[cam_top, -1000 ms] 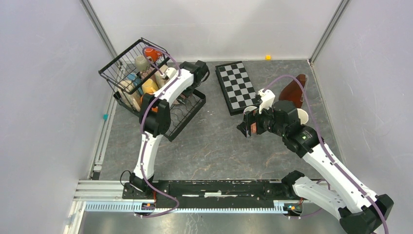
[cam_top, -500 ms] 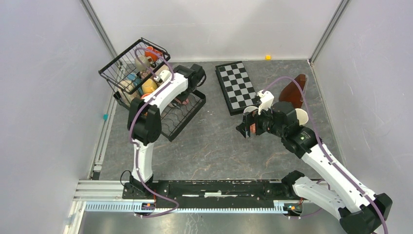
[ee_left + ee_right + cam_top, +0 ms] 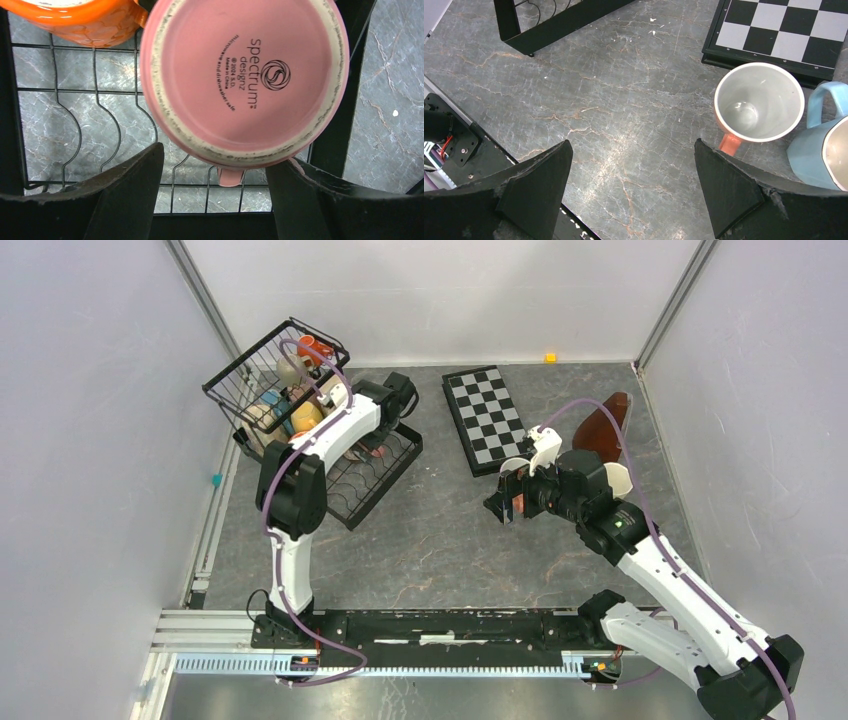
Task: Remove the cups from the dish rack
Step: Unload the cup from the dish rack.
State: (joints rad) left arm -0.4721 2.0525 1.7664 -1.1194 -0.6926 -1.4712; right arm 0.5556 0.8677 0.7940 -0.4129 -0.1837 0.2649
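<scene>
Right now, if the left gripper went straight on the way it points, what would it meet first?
Most likely the pink cup, upturned on the dish rack, its base centred ahead of the open left gripper. How far off it is, I can't tell.

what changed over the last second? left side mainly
The left arm's elbow swung left and its wrist shifted slightly over the dish rack. The left gripper straddles the upside-down pink cup, jaws open, no grip visible yet. Unchanged: the right gripper, open and empty over the table, the cups in the basket, and the checkerboard.
</scene>
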